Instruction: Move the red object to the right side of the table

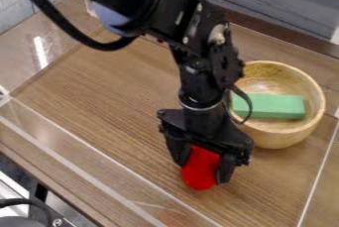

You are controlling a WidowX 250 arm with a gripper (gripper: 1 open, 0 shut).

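At about five o'clock on the surface (99, 92), close to the viewer, sits the red object (200, 168), partly covered by the black fingers of the pincer (203, 162). Those fingers come down on both sides of it, their tips low around its upper part, leaving its rounded near end in view. Whether they are clenched on it or merely around it, I cannot tell.

Above the pincer, the black arm (166, 18) slopes down from eleven o'clock, then drops nearly upright toward the toy. A thick dark cable (59, 21) sags from the upper left corner to meet it, and a thinner one loops out on the side toward three o'clock.

Farther back, at about two o'clock, a round light wooden bowl (288, 75) rests beside the arm, partly hidden by it. Inside lies a green rectangular block (277, 107), toward the bowl's near side.
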